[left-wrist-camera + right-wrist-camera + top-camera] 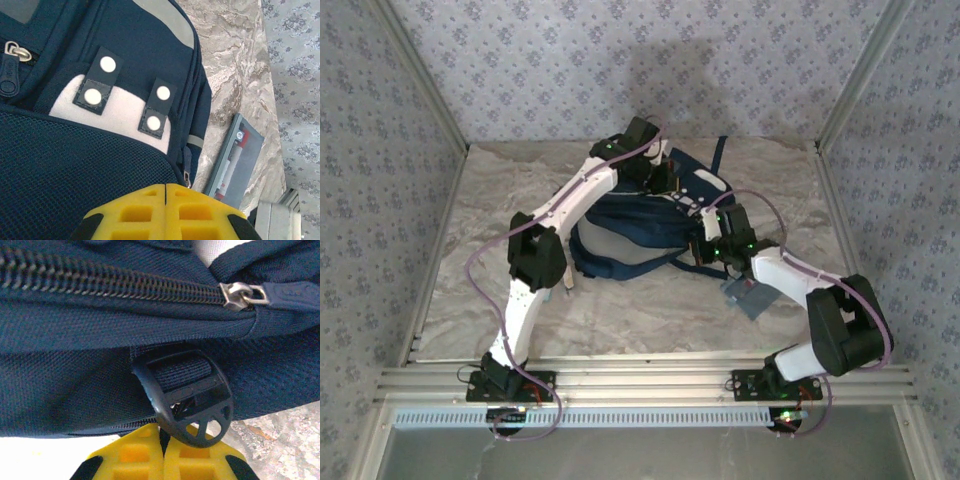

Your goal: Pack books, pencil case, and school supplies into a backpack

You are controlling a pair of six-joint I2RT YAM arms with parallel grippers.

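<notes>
The navy backpack (630,225) lies in the middle of the table, its white dotted patch (120,112) and mesh panel close under my left gripper (165,187). That gripper is shut with nothing in it, and it sits over the bag's far side (665,182). The grey pencil case (237,160) lies flat on the table beside the bag, partly under my right arm (748,297). My right gripper (165,437) is shut at the bag's right side (708,242), with a black strap buckle (187,395) against its tips below a closed zipper (115,282). The books and school supplies are hidden.
Patterned walls enclose the marble table (490,200) on three sides. An aluminium rail (640,380) runs along the near edge by the arm bases. Dark shoulder straps (620,268) trail from the bag toward the back and the right. Bare table lies left of the bag.
</notes>
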